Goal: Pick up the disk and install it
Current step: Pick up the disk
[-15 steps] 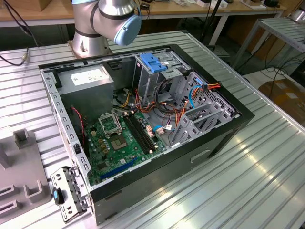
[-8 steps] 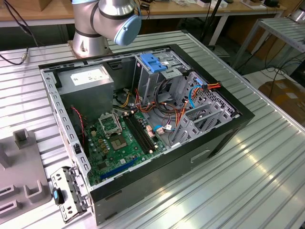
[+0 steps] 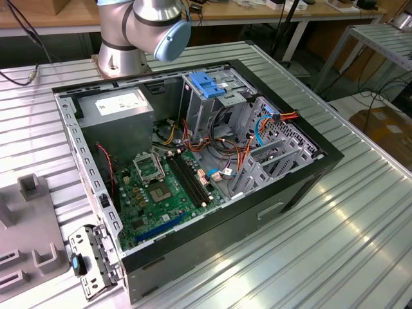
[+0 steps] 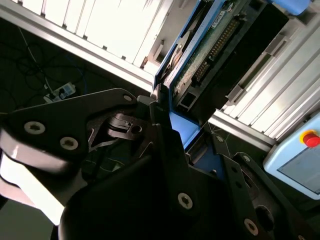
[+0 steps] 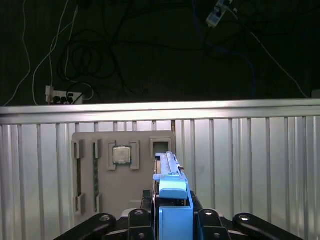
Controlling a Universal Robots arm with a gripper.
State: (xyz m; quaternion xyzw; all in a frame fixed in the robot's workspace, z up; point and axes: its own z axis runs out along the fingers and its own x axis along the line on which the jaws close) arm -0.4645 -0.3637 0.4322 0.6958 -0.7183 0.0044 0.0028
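- Black fingers (image 4: 167, 150) of the gripper (image 5: 172, 206) are clenched on the disk (image 5: 169, 172). One finger presses on each side of its blue side rail (image 5: 175, 220).
- The disk stands on its edge between the fingers and reaches forward past their tips. It is lifted above the ribbed metal table (image 5: 250, 165). In the second wrist view the disk's underside (image 4: 210, 45) shows one green circuit board and one row of connector pins.
- Just beyond the fingertips a grey fixture plate (image 5: 125, 192) lies flat on the table. It has four pockets:
  - one square pocket holds one silver processor chip (image 5: 121, 155);
  - one square pocket (image 5: 160, 146) beside it holds nothing;
  - two long slots (image 5: 78, 175) each hold one dark strip, and I cannot tell what the strips are.
- Farther beyond the fingers, past the table's edge, two white power strips (image 5: 62, 97) and loose cables lie on the dark floor.
- To one side of the fingers is a pale blue box (image 4: 295, 160) with one red button (image 4: 310, 137).
- In the exterior view one open computer case (image 3: 302, 174) lies on the table. How far it is from the fingers I cannot tell. Inside it are:
  - one green motherboard (image 3: 161, 193);
  - one grey box with a white sticker (image 3: 119, 106);
  - one metal cage with a blue top (image 3: 209, 87);
  - orange and red cables (image 3: 241, 154).
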